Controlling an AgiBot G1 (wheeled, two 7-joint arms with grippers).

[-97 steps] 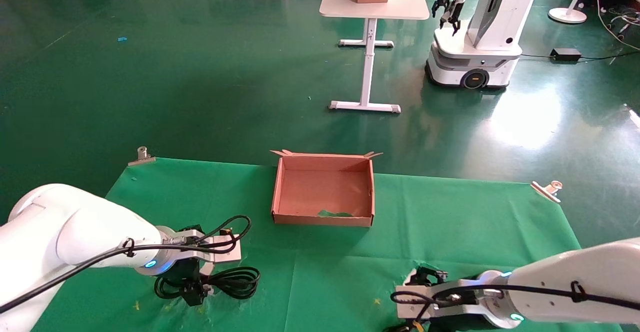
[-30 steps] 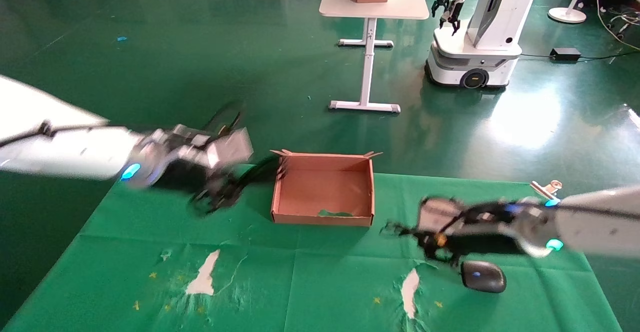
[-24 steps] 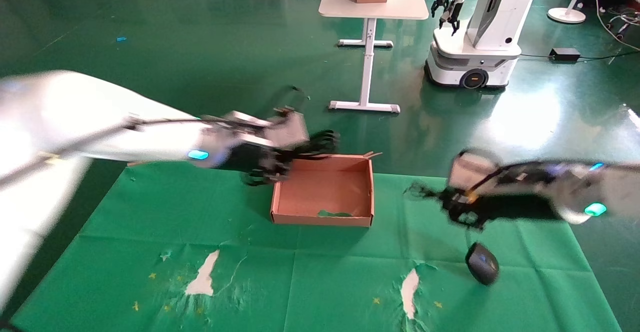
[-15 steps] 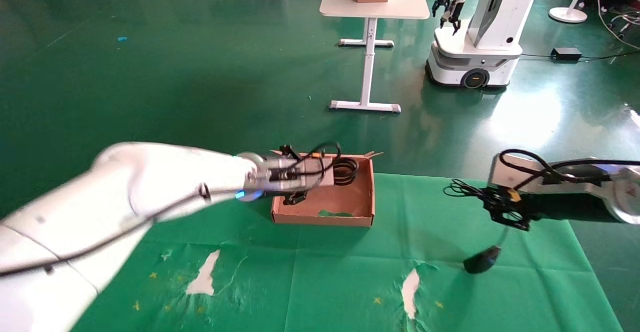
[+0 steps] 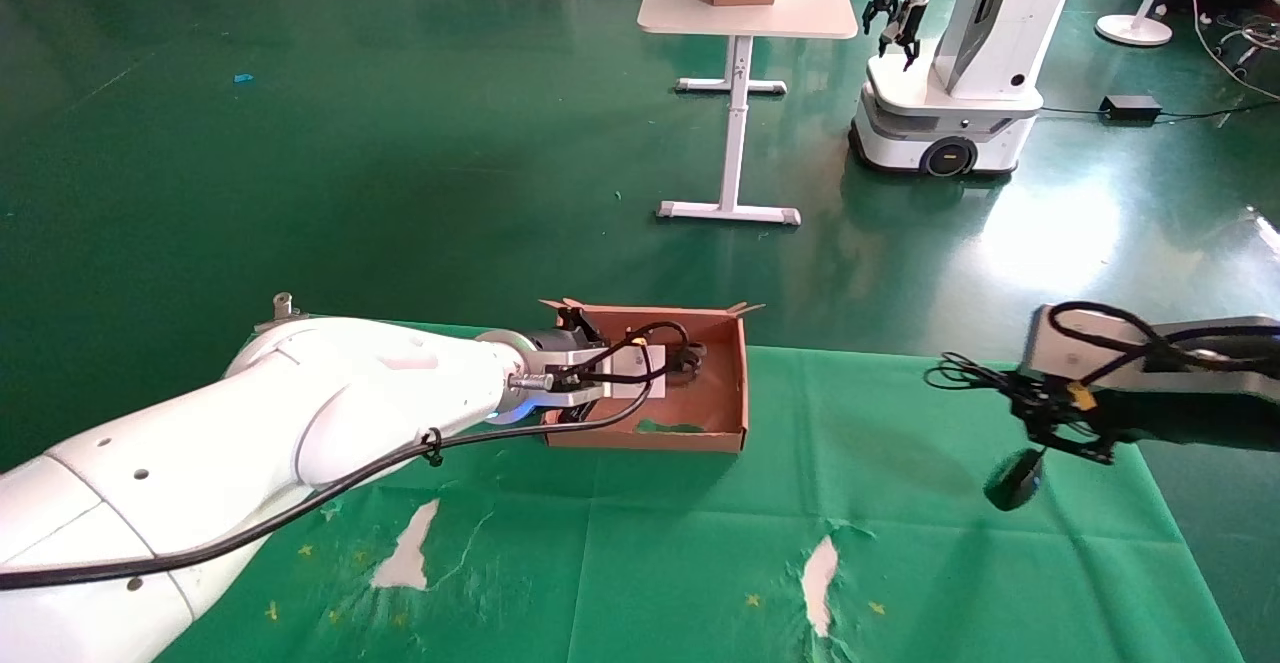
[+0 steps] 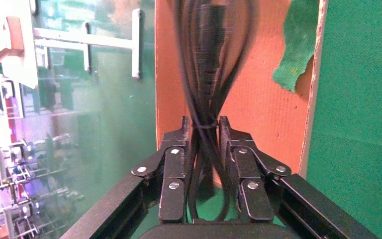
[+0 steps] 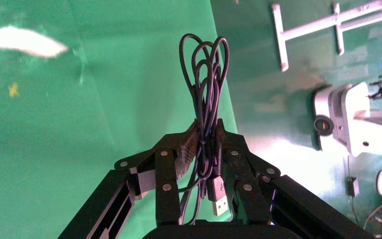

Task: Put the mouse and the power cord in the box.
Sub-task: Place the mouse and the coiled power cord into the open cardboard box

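The left gripper (image 6: pixel 204 130) clamps the bundled power cord (image 6: pixel 211 59) above the box (image 5: pixel 715 408) — the cord hangs over the cardboard floor. The right gripper (image 7: pixel 208 137), off to the box's right, pinches the mouse's looped cable — the mouse (image 5: pixel 1013 479) dangles above the green cloth (image 5: pixel 650 543).

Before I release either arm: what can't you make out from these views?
- Power cord: far end and plug blurred in the left wrist view; in the head view the left gripper and arm cover most of it above the box.
- Mouse: missing from the right wrist view, where the right gripper shows only its cable.
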